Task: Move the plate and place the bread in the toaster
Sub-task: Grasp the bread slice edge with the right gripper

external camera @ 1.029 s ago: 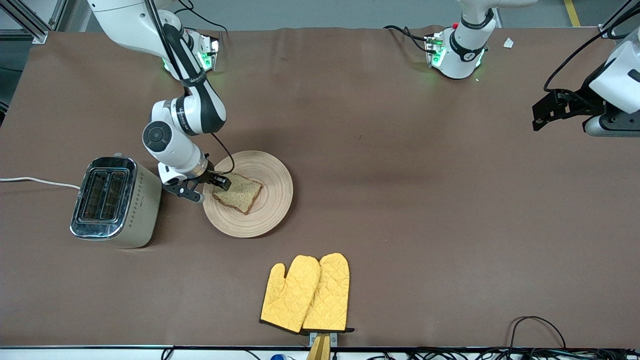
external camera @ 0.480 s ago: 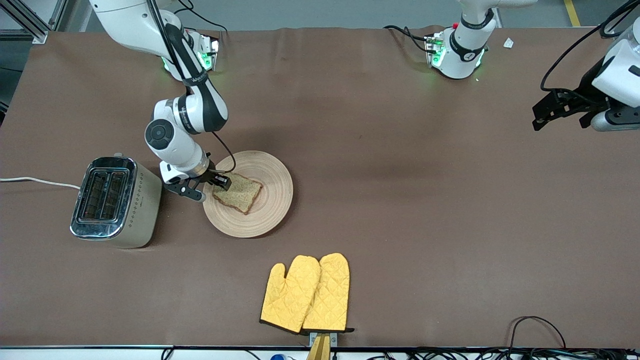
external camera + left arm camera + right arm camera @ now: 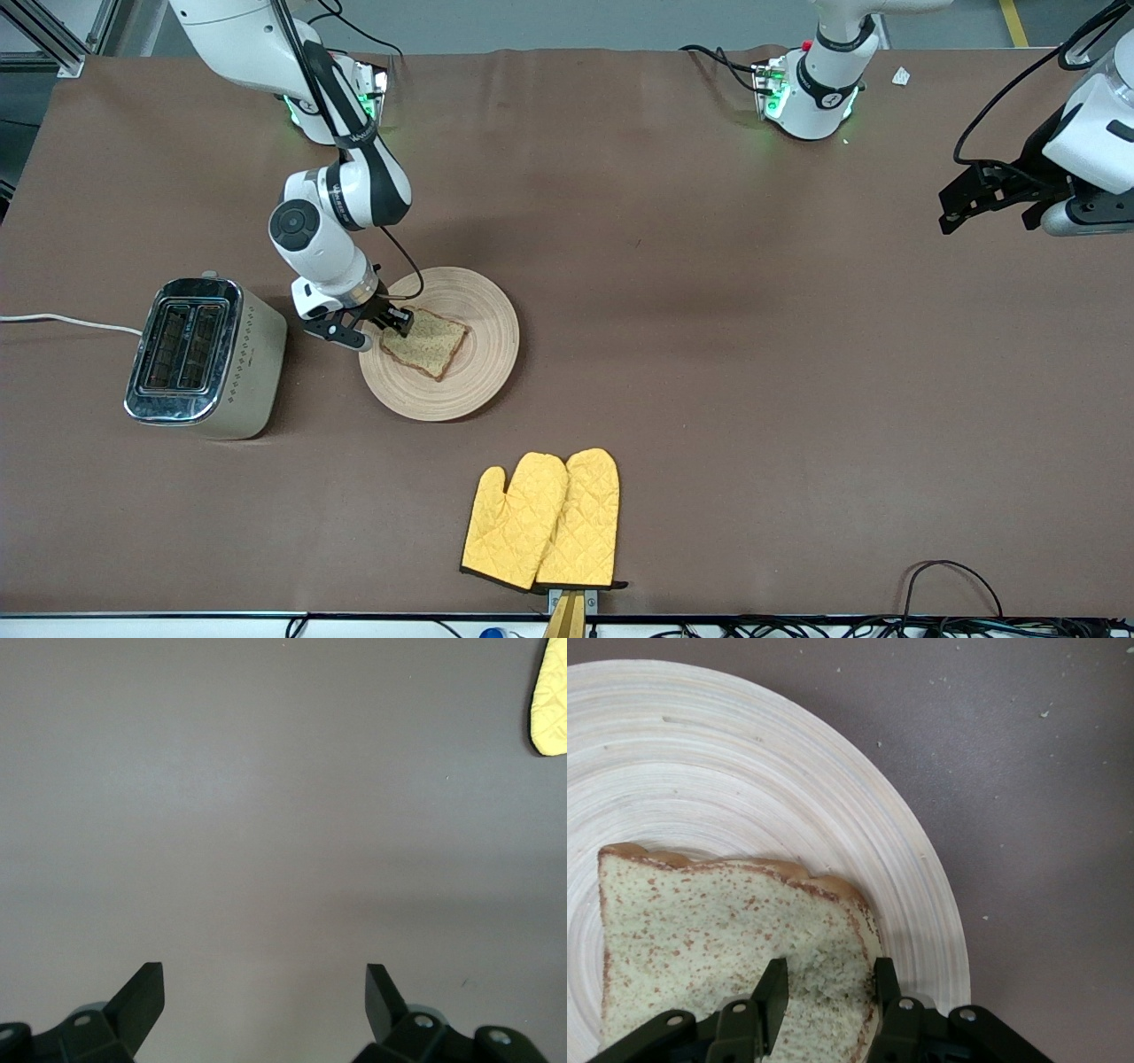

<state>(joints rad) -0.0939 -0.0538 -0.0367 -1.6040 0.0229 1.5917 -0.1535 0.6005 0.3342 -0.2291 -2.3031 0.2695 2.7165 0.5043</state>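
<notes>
Right gripper [image 3: 387,326], centre-left of the front frame, has its fingers [image 3: 772,992] part-open and still closing around the edge of the bread [image 3: 424,340], not yet pinching it. The bread lies on the plate [image 3: 483,354], which sits on the brown worktop [image 3: 726,372] just beside the toaster. Left gripper [image 3: 974,190] waits at the frame's upper right edge, fingers [image 3: 142,997] spread fully and empty. Yellow oven mitts [image 3: 542,521] lie lower centre, nearer the camera.
</notes>
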